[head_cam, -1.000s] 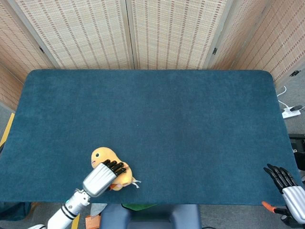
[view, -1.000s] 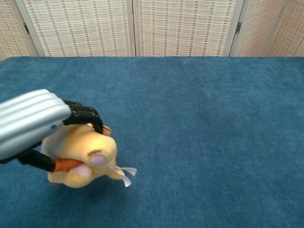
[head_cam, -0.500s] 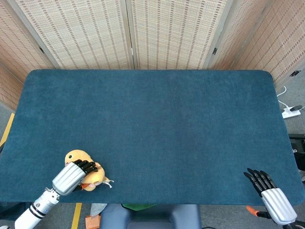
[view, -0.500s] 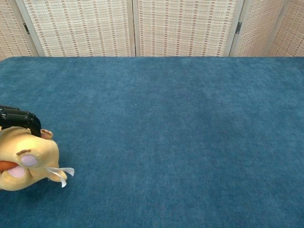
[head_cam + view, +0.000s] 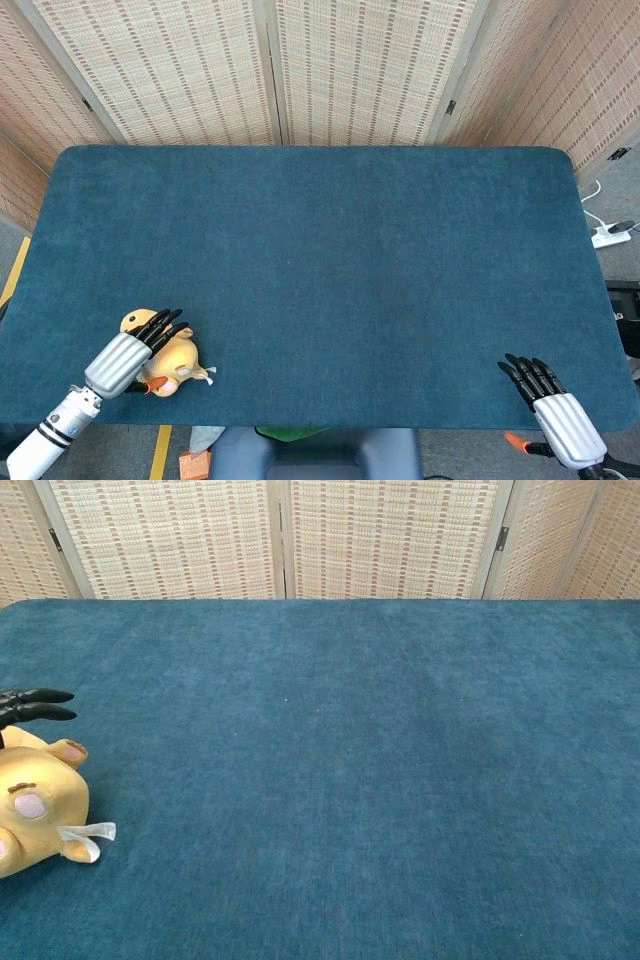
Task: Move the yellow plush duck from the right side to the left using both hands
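Two hands low over blue worktop [image 5: 330, 250]. Left hand [image 5: 128, 352] fingers spread straight above yellow plush duck [image 5: 170, 358], gripping nothing; duck lying at near-left edge. Right hand [image 5: 548, 398] open, empty, near-right corner.

one plush duck [image 5: 172, 357]; two robot hands: left [image 5: 128, 355], right [image 5: 548, 396]; one table [image 5: 330, 260].

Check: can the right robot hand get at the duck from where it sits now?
Probably not. The right robot hand sits at the table's near right corner; the duck lies at the near left under the left robot hand. Nothing blocks it, just the table's width.
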Available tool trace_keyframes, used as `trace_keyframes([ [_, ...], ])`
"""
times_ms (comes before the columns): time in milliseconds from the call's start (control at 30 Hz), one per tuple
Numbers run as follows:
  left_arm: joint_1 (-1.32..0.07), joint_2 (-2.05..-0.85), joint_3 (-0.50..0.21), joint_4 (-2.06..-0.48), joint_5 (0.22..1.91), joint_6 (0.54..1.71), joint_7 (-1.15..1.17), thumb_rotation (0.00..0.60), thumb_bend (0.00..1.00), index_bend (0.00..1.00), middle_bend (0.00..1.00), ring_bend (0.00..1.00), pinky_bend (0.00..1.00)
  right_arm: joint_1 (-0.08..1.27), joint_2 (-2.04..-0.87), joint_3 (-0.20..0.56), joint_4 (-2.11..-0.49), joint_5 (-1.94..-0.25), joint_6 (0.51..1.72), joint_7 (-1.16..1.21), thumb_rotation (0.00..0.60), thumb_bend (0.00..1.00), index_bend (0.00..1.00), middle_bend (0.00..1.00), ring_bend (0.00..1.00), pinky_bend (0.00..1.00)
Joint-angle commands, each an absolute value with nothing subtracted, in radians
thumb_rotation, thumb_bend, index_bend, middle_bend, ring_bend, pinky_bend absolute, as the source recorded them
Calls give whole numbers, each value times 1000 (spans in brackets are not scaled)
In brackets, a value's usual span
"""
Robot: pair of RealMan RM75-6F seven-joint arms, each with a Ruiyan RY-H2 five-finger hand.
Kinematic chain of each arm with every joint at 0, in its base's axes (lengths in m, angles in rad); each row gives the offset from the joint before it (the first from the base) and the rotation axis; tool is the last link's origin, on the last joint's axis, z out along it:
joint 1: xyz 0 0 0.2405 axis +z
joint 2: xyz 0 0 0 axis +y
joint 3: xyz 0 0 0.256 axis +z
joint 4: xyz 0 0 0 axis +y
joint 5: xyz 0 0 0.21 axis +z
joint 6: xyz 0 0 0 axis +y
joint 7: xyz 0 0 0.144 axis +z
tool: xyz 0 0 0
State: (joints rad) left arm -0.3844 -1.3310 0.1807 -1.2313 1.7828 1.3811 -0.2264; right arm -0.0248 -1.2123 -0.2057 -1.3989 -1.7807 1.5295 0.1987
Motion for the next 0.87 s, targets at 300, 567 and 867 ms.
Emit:
trace_keyframes([
  [300,-258,-1147,218,-1501,1848,1609,-195,600,206,0,0,0,153,-19,-1215,-192,-1427,-1772,1518,165,600,110,0,0,0,0],
  [567,-5,-1083,222,-1552,1693,1839,-68,600,207,13,0,0,144,-113,-1190,-124,-1511,-1712,1692,-9,600,120,0,0,0,0],
  [867,79,-1142,181,-1447,1574,1803,-197,600,233,0,0,0,141,-178,-1200,-81,-1543,-1676,1787,-96,600,128,0,0,0,0],
])
